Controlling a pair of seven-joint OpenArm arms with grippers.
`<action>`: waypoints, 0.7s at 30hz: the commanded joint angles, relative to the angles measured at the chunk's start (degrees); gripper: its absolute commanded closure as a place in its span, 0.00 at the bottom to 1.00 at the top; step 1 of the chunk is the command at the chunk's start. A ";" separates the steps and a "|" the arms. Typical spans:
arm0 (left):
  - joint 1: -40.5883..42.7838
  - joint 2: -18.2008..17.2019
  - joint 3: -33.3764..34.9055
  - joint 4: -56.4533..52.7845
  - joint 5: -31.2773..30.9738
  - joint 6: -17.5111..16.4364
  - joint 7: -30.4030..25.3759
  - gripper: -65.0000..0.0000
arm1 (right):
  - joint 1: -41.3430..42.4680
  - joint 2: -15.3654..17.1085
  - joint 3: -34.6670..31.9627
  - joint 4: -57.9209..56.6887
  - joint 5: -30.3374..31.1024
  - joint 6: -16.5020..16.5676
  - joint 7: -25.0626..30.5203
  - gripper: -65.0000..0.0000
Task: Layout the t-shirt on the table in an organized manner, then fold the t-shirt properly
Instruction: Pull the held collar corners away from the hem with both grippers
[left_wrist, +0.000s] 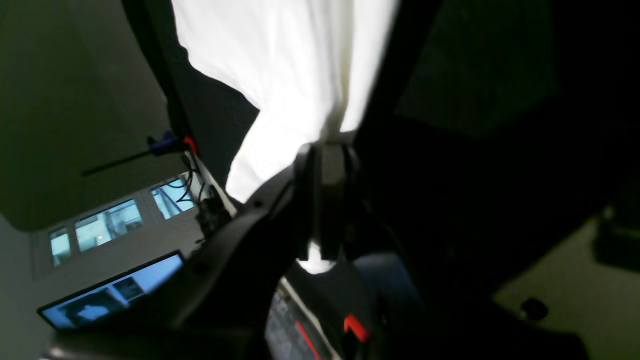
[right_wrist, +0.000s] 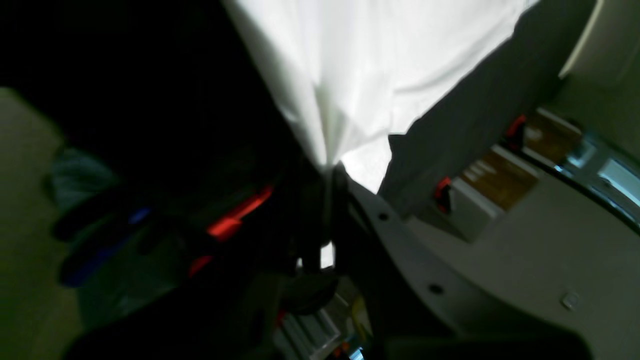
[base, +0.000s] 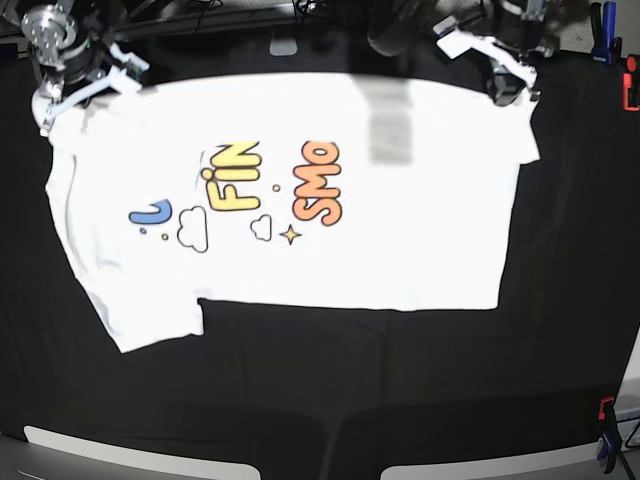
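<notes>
T-shirt (base: 290, 200) lies print-up on the black counter (base: 400, 380), its far side folded over part of the print, one sleeve pointing toward the counter's near edge and the printed lettering at the shirt's middle. Both arms sit at the shirt's far edge, one at each far corner. The left end effector (left_wrist: 325, 150) is clamped tight on a gathered pinch of white cloth, and the right end effector (right_wrist: 327, 172) is likewise closed on a bunched fold of the shirt. This looks like the folding step, with the far edge drawn taut. Next, I judge, the arms must either set that edge down flat and let go, or carry it farther over the print toward the near hem, keeping both corners level.
</notes>
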 joint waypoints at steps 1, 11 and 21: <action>1.07 -0.68 -0.20 1.14 0.79 1.36 1.18 1.00 | -0.81 1.22 0.52 1.31 -1.36 -0.63 -1.51 1.00; 5.25 -0.70 -0.20 1.18 0.59 1.42 1.16 1.00 | -6.27 1.07 0.52 3.89 -4.26 -0.66 -2.69 1.00; 5.25 -0.70 -0.20 1.18 0.61 5.22 0.90 1.00 | -6.45 1.07 0.50 4.52 -4.17 -0.63 -3.19 1.00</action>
